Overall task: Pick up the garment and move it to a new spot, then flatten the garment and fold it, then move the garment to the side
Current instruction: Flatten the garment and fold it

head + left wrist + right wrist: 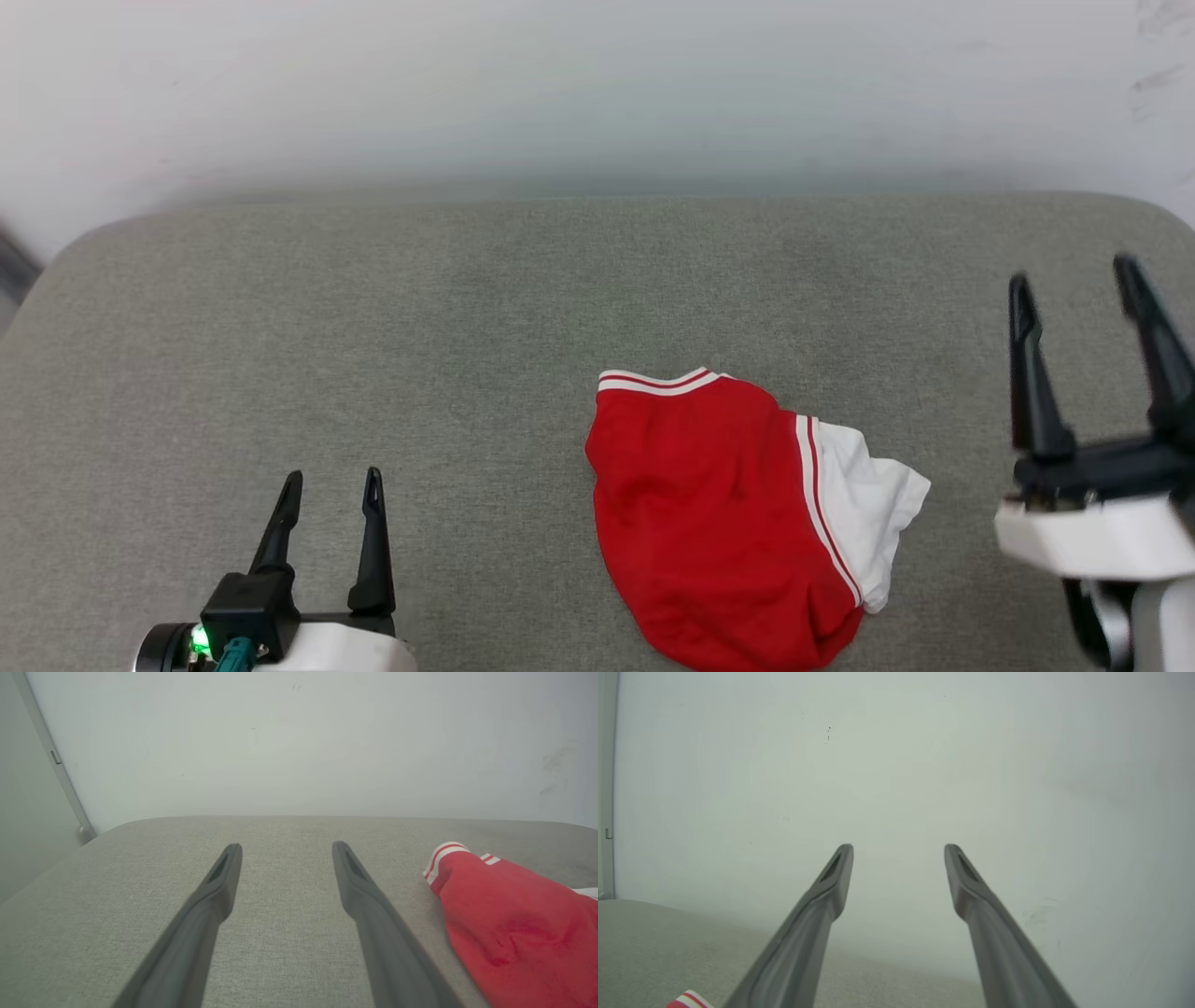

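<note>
Left gripper: located at the lower left over the grey upholstered bench. Its fingers are spread and released, grasping nothing, and in the left wrist view bare bench fabric shows between them. T-shirt: lies crumpled on the bench, right of centre and near the front edge, well apart from both grippers. The red body faces up, with striped collar trim at the far end. One white sleeve protrudes on the right beyond a red-and-white seam stripe. Right gripper: held high at the far right, fingers released, wide apart and empty, pointing toward the pale wall.
</note>
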{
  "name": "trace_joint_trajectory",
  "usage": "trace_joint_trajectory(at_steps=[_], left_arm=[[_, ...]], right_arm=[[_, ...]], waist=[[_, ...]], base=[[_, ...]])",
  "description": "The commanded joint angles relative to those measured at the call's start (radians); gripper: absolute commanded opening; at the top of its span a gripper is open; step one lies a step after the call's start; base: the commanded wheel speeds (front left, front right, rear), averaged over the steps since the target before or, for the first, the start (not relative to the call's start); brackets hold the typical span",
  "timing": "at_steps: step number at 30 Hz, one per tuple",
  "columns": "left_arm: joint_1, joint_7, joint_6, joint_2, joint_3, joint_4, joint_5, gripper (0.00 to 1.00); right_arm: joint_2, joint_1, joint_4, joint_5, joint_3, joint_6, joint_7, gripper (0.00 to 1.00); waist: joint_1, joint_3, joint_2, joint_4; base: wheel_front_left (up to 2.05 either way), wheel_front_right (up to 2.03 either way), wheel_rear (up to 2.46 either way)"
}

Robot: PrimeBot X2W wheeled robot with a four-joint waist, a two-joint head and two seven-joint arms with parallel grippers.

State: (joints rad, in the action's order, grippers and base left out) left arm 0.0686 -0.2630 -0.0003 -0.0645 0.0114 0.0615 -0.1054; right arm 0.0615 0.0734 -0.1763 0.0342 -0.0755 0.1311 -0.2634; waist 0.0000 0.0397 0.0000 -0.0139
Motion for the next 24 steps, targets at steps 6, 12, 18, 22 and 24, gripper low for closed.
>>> trace_joint_trajectory(at_steps=[6, 12, 18, 22, 24], left_arm=[[-0.037, -0.003, -0.016, 0.006, -0.019, 0.001, 0.008, 1.0], [-0.058, -0.003, -0.027, 0.01, -0.034, -0.004, 0.01, 1.0], [-0.082, -0.003, -0.04, 0.011, -0.043, -0.006, 0.014, 1.0], [-0.105, -0.003, -0.048, 0.013, -0.047, -0.007, 0.013, 1.0], [-0.117, -0.003, -0.05, 0.014, -0.047, -0.009, 0.012, 1.0]], right_arm=[[0.147, 0.222, 0.087, -0.026, 0.093, -0.001, 0.041, 1.0], [0.306, 0.388, 0.155, -0.196, 0.248, -0.001, 0.381, 1.0], [0.482, 0.476, 0.157, -0.423, 0.443, -0.001, 0.778, 1.0], [0.587, 0.511, 0.15, -0.574, 0.55, -0.001, 1.03, 1.0], [0.617, 0.525, 0.155, -0.626, 0.588, -0.001, 1.118, 1.0]], waist=[[0.0, 0.032, 0.0, -0.014], [0.0, 0.067, 0.0, -0.015], [0.0, 0.11, 0.0, -0.007], [0.0, 0.146, 0.0, 0.004], [0.0, 0.165, 0.0, 0.013]], base=[[0.0, 0.0, 0.0], [0.0, 0.0, 0.0], [0.0, 0.0, 0.0], [0.0, 0.0, 0.0], [0.0, 0.0, 0.0]])
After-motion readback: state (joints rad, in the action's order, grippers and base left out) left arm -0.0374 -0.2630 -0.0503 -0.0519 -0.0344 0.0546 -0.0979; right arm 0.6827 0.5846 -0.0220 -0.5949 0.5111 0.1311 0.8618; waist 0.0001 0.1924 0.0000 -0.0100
